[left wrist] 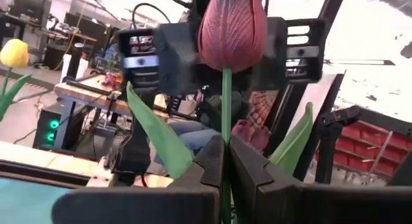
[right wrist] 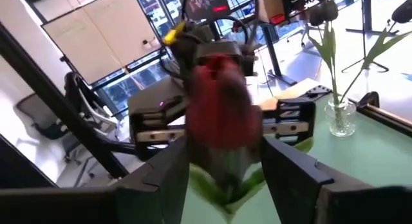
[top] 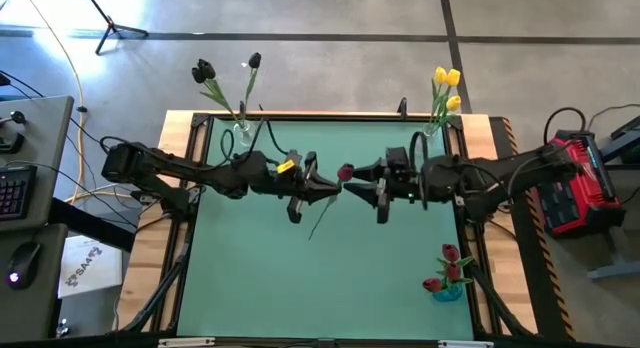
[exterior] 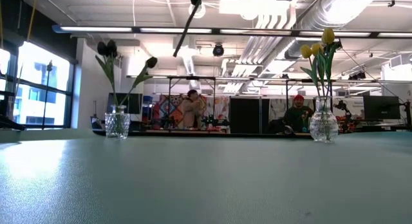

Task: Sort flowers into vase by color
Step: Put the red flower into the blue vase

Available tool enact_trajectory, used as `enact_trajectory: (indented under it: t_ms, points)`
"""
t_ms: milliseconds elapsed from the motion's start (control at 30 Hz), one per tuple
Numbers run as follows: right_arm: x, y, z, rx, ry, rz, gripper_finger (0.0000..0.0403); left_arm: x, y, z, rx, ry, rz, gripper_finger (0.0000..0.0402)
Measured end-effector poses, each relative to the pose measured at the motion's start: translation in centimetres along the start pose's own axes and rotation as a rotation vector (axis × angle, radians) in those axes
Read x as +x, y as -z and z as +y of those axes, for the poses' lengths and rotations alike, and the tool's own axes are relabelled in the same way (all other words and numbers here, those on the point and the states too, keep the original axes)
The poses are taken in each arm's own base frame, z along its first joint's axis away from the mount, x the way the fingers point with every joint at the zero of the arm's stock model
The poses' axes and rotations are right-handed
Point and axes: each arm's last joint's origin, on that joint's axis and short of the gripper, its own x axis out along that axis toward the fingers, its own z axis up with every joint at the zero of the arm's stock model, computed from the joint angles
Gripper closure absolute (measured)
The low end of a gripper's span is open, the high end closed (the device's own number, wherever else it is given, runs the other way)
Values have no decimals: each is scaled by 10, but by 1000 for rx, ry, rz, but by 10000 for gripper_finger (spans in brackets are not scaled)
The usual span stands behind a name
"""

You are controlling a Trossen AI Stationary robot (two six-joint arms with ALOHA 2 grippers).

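The left gripper (top: pixel 328 189) pinches the stem of a red tulip (top: pixel 345 173) held over the middle of the green table (top: pixel 250 278), while the right gripper (top: pixel 358 181), fingers partly open, faces it with the flower head between its fingertips.

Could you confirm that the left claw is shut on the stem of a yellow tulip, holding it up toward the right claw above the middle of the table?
Not quite: the tulip is red, not yellow, as the left wrist view shows. The left claw is shut on its stem, holding it toward the right claw above the middle of the table.
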Motion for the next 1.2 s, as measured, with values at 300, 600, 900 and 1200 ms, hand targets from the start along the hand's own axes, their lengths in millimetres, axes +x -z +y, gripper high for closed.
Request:
enact_trajectory:
  t_ms: [300, 600, 900, 1200]
  points:
    - [16, 3, -5, -60, -12, 1, 226, 0, 0, 1, 5, -18, -5, 401]
    - [25, 4, -15, -79, 31, 16, 312, 0, 0, 2, 19, -29, 1, 401]
    - [23, 3, -20, -122, 65, 33, 398, 0, 2, 4, -19, -100, -5, 367]
    - [-36, -35, -25, -147, 208, 286, 402, -5, 18, 20, -102, -308, 139, 265]
